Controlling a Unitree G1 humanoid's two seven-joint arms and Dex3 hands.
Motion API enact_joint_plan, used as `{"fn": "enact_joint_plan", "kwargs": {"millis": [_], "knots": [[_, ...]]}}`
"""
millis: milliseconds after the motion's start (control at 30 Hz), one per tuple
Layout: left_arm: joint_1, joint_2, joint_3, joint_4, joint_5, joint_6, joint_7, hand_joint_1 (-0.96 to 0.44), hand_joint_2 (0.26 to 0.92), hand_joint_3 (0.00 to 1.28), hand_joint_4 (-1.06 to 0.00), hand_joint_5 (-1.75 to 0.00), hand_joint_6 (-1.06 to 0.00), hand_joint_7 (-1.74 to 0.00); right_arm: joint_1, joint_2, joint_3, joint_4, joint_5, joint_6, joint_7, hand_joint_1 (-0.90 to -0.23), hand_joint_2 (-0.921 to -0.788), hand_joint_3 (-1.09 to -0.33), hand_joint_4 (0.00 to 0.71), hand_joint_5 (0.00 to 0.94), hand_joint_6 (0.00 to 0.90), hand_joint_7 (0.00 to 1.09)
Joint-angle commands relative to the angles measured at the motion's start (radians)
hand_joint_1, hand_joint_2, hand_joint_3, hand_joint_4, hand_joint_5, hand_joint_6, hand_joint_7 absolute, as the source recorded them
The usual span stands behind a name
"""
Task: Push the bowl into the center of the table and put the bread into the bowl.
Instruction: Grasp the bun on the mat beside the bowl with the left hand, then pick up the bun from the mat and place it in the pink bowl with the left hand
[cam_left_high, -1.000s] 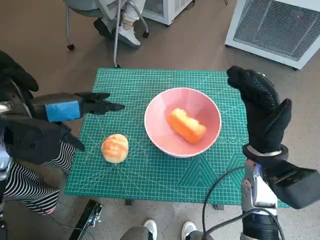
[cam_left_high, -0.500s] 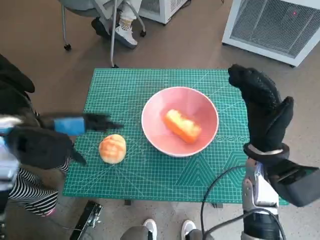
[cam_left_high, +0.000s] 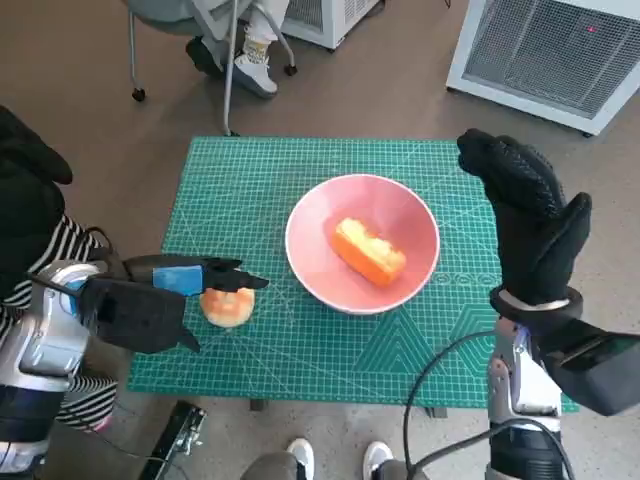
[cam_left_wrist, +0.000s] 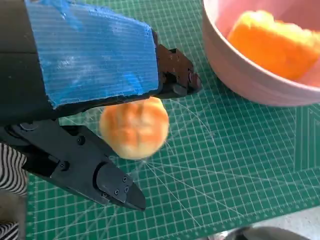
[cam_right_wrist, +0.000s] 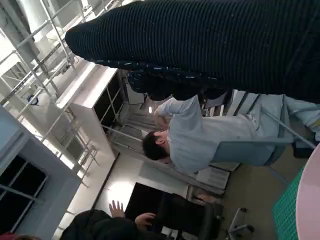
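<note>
— where's the bun (cam_left_high: 229, 305) relative to the left hand (cam_left_high: 190, 275)?
— directly beneath it, on the mat (cam_left_high: 300, 370), just beside the bowl (cam_left_high: 420, 255) on the robot's left. seen in the left wrist view lying between upper fingers (cam_left_wrist: 172, 75) and thumb (cam_left_wrist: 107, 182), both spread and apparently not touching: open, holding nothing.
— and the right hand (cam_left_high: 530, 220)?
— raised upright beside the bowl on the robot's right, fingers extended, empty, well away from the bun. clearly the left's job.
— the bowl?
— near mid-table already, with an orange loaf (cam_left_high: 368, 250) lying slantwise inside.
— next move, then?
— probably closing on the bun, lifting, carrying it toward the robot's right over the rim.
</note>
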Motion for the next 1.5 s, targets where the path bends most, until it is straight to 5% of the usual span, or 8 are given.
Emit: {"fn": "enact_joint_plan", "kwargs": {"millis": [33, 233, 333, 400, 467, 633, 1067, 1500], "knots": [[0.015, -0.044, -0.085, 0.055, 0.198, -0.021, 0.166, -0.01, 0.722, 0.01, -0.23, -0.02, -0.44, -0.05, 0.031, -0.002, 0.002, -0.011, 0.013, 0.035, 0.010, -0.692, -0.921, -0.730, 0.156, 0.000, 0.119, 0.39], [0.007, -0.084, -0.116, 0.142, 0.292, -0.053, 0.307, 0.08, 0.787, 0.02, -0.64, -0.14, -0.67, -0.17, 0.039, -0.003, -0.001, -0.022, 0.021, 0.048, 0.017, -0.708, -0.921, -0.728, 0.156, 0.000, 0.121, 0.39], [-0.002, -0.094, -0.121, 0.185, 0.304, -0.080, 0.345, 0.26, 0.864, 0.04, -0.68, -0.77, -0.65, -0.41, 0.041, -0.003, -0.001, -0.026, 0.019, 0.052, 0.016, -0.709, -0.921, -0.728, 0.156, 0.000, 0.121, 0.39], [-0.006, -0.098, -0.125, 0.204, 0.313, -0.094, 0.366, 0.32, 0.891, 0.04, -0.70, -0.98, -0.60, -0.59, 0.041, -0.002, -0.002, -0.027, 0.019, 0.054, 0.016, -0.709, -0.921, -0.728, 0.155, 0.000, 0.121, 0.39], [-0.011, -0.101, -0.131, 0.226, 0.327, -0.108, 0.393, 0.13, 0.909, 0.06, -0.72, -1.09, -0.58, -0.93, 0.042, -0.002, -0.002, -0.029, 0.019, 0.056, 0.015, -0.708, -0.921, -0.729, 0.155, 0.000, 0.120, 0.39], [-0.026, -0.106, -0.143, 0.274, 0.357, -0.139, 0.444, 0.02, 0.918, 0.07, -0.72, -1.17, -0.58, -1.13, 0.041, 0.000, -0.003, -0.032, 0.017, 0.061, 0.012, -0.707, -0.921, -0.729, 0.155, 0.000, 0.120, 0.39], [-0.061, -0.108, -0.155, 0.356, 0.413, -0.191, 0.559, 0.00, 0.914, 0.07, -0.73, -1.15, -0.61, -1.17, 0.035, 0.000, -0.001, -0.015, 0.003, 0.049, 0.011, -0.710, -0.921, -0.730, 0.155, 0.000, 0.117, 0.40], [-0.068, -0.100, -0.141, 0.352, 0.403, -0.203, 0.573, 0.00, 0.914, 0.06, -0.74, -1.13, -0.60, -1.18, 0.029, 0.001, -0.001, -0.005, 0.004, 0.044, 0.014, -0.709, -0.921, -0.730, 0.154, 0.000, 0.113, 0.40]]}}
